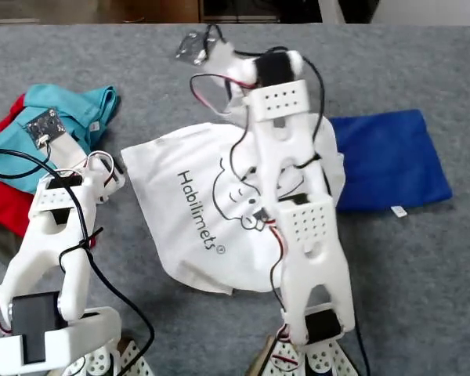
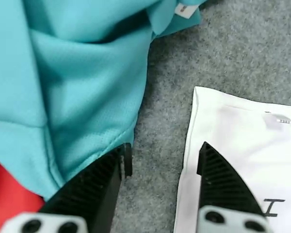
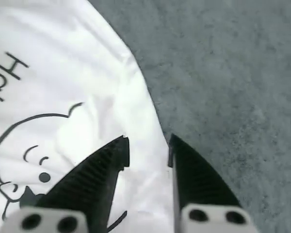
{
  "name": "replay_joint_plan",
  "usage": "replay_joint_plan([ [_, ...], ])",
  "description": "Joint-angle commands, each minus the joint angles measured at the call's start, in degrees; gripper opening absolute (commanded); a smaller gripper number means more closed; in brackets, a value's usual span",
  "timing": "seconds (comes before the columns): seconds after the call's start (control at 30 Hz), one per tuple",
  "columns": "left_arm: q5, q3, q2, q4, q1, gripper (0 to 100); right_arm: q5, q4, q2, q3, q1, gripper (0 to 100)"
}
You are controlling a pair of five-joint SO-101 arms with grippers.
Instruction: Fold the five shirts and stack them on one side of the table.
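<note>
White shirt (image 1: 172, 211), right hand (image 3: 148, 141) parted over its edge

The right gripper (image 3: 148, 144) hangs low over a white shirt (image 3: 72, 82) lying on the grey felt-like table cover (image 3: 223, 68). Its two ribbed black jaws stand apart with a clear gap between them and nothing held. One jaw is over the white cloth; the tip of the other sits right at the shirt's edge, where cloth meets grey cover. The shirt bears a black line drawing of a cartoon face (image 3: 29, 155) and some black letters (image 3: 7, 73).
</note>
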Motion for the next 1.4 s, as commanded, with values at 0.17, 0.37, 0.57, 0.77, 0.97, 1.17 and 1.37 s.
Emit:
replay_joint_plan([
  [0.17,0.0,-2.9,-0.1,0.0,0.4,22,7.7,1.1,2.0,3.6,-2.2,20.6],
  [0.37,0.0,-3.0,-0.1,0.0,0.4,22,14.8,1.1,2.0,10.7,-3.7,20.6],
  [0.57,0.0,-3.1,-0.1,-0.1,0.4,22,16.5,1.1,1.0,11.4,-4.1,20.6],
  [0.77,0.0,-3.1,-0.1,-0.1,0.4,22,16.6,0.8,2.5,10.9,-4.4,20.3],
  [0.97,0.0,-3.1,-0.1,-0.1,0.4,22,16.5,-1.4,7.0,10.8,-4.0,20.2],
  [1.17,0.0,-3.1,-0.1,-0.1,0.4,22,16.3,-3.4,7.3,10.6,-3.5,10.0],
  [1.37,0.0,-3.1,-0.1,-0.1,0.4,22,15.2,-2.8,7.4,5.9,-3.1,0.9],
])
